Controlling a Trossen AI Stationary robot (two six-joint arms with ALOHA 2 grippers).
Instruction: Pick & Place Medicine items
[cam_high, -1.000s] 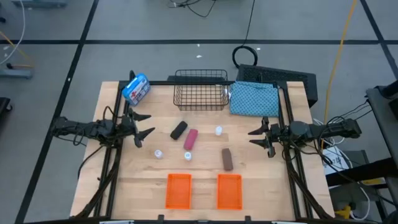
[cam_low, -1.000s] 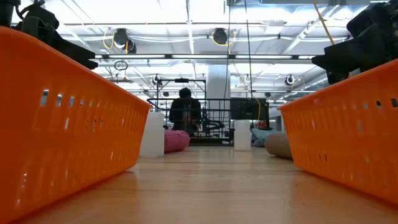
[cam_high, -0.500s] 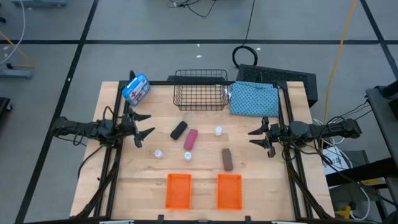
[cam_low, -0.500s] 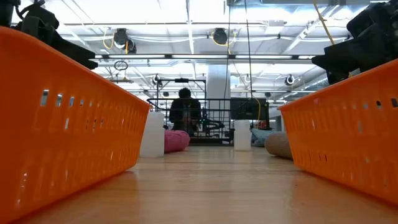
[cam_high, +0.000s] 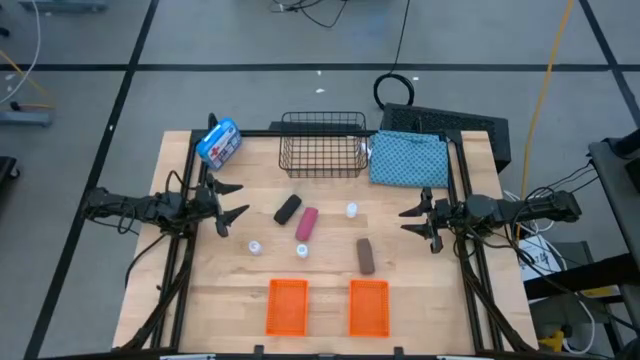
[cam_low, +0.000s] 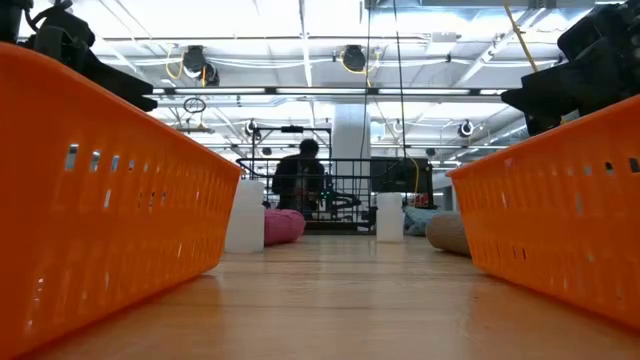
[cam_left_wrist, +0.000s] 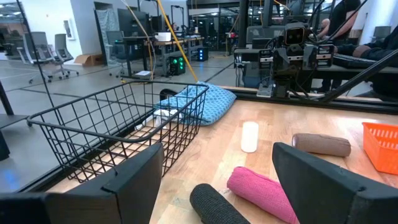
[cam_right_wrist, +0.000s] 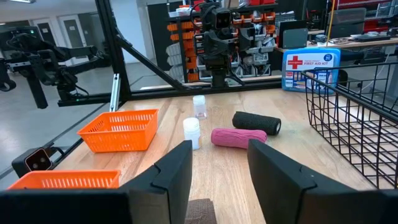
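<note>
table (cam_high: 420, 290): I've got the whole wooden top in view from above, both arms parked at its side edges.
wire basket (cam_high: 322, 145): black, sits at the far edge, with the blue cloth (cam_high: 408, 158) just beside it.
orange bins (cam_high: 287, 306): two of them side by side at the near edge.
left gripper (cam_high: 233, 201): hanging over the left edge, fingers spread wide, nothing in them.
right gripper (cam_high: 412, 223): over the right edge, fingers partly apart, holding nothing I can see.
black roll (cam_high: 287, 209): mid-table, just beside the pink roll (cam_high: 306, 224).
brown roll (cam_high: 366, 255): closer to the bins, right of centre.
white bottles (cam_high: 352, 210): three, scattered around the rolls, all upright as far as I can tell.
</note>
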